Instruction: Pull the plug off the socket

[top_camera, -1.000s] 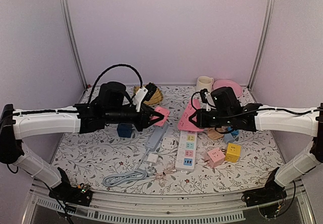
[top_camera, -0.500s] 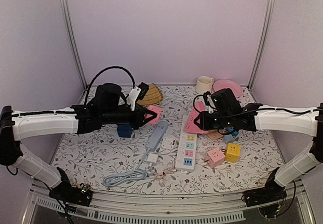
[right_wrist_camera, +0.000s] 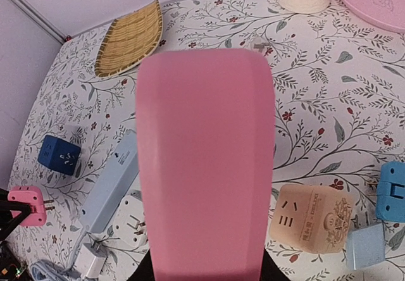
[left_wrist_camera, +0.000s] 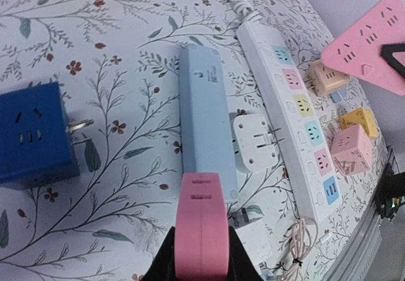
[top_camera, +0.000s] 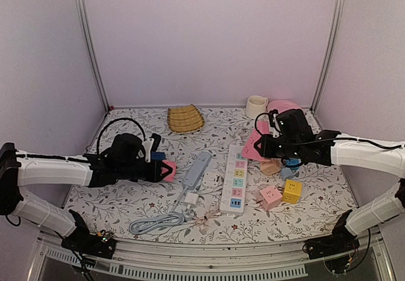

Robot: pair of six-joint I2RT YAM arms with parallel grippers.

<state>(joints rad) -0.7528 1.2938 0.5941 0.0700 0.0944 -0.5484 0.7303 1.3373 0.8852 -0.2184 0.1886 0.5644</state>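
Left arm (top_camera: 63,170) has dropped back low over the desk (top_camera: 126,199), jaws pinching the plug (top_camera: 169,171) well apart from the white socket (top_camera: 235,183) mid-desk, while jaws on the right arm (top_camera: 354,151) pinch a pink board (top_camera: 252,147), so the pull looks done and next it just needs setting down.

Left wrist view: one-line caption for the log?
Left gripper holds the pink plug, unplugged, with the grey-blue strip and white socket ahead.

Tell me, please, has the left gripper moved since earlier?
Yes: the left gripper, gripping the pink plug, drew back leftward, away from the grey-blue strip.
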